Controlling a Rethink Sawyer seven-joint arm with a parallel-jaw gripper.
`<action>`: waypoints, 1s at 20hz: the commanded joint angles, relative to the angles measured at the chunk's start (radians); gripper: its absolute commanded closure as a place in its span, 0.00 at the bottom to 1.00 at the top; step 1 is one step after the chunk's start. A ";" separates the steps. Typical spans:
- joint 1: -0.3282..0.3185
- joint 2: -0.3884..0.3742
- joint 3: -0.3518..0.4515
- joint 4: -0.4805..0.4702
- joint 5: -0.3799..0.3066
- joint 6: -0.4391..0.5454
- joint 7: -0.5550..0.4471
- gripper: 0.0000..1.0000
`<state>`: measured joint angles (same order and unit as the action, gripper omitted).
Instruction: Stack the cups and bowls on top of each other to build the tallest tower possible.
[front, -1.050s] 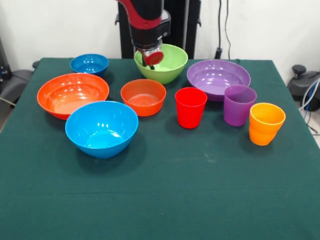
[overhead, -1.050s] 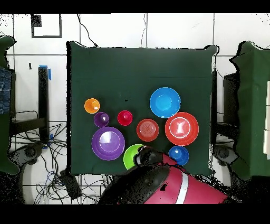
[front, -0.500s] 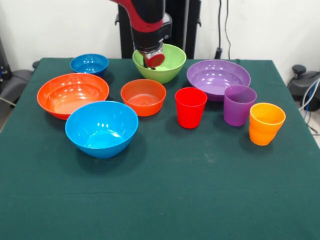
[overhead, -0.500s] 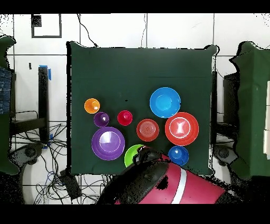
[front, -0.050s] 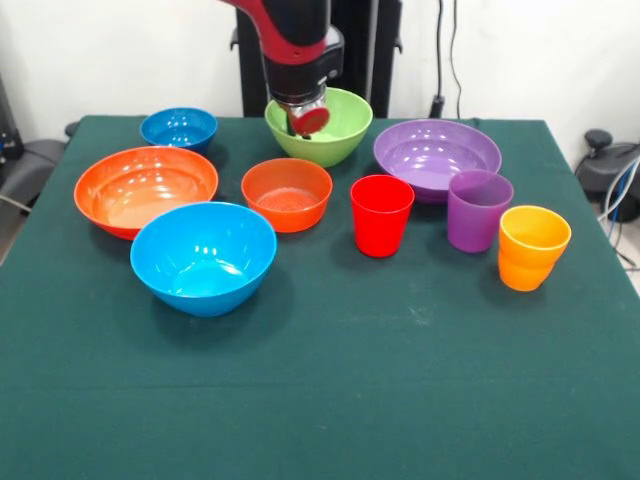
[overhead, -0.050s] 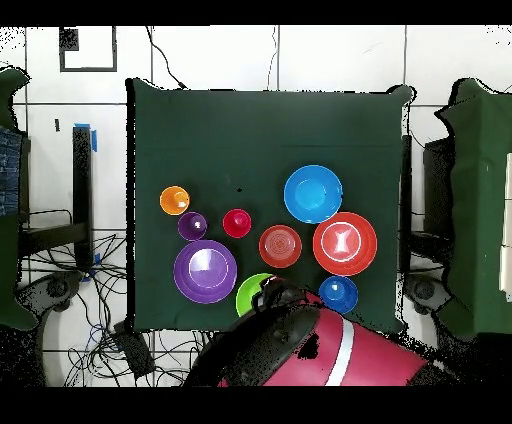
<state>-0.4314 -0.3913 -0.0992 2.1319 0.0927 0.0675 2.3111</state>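
Stage: we see the end effector (front, -0.050s: 303, 115) hanging at the lime green bowl (front, -0.050s: 335, 128) by the worktop's (front, -0.050s: 400, 380) far edge, its grip impossible to tell | Layout: nothing stacked yet | Risk: a one-sided rim grasp could tip the bowl against the purple bowl (front, -0.050s: 437, 155).

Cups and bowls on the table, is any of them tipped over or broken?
No, nothing stands out. All three cups, like the red cup, and all six bowls stand upright and apart on the green table. Only the lime green bowl has the gripper at its rim.
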 joint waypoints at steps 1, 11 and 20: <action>0.008 -0.052 0.137 -0.065 0.014 0.051 0.087 0.00; -0.011 -0.127 0.193 -0.056 0.049 0.134 0.100 0.00; -0.026 -0.220 0.226 -0.020 0.067 0.222 0.109 0.00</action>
<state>-0.4403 -0.5626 -0.0057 2.1328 0.0950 0.1915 2.3111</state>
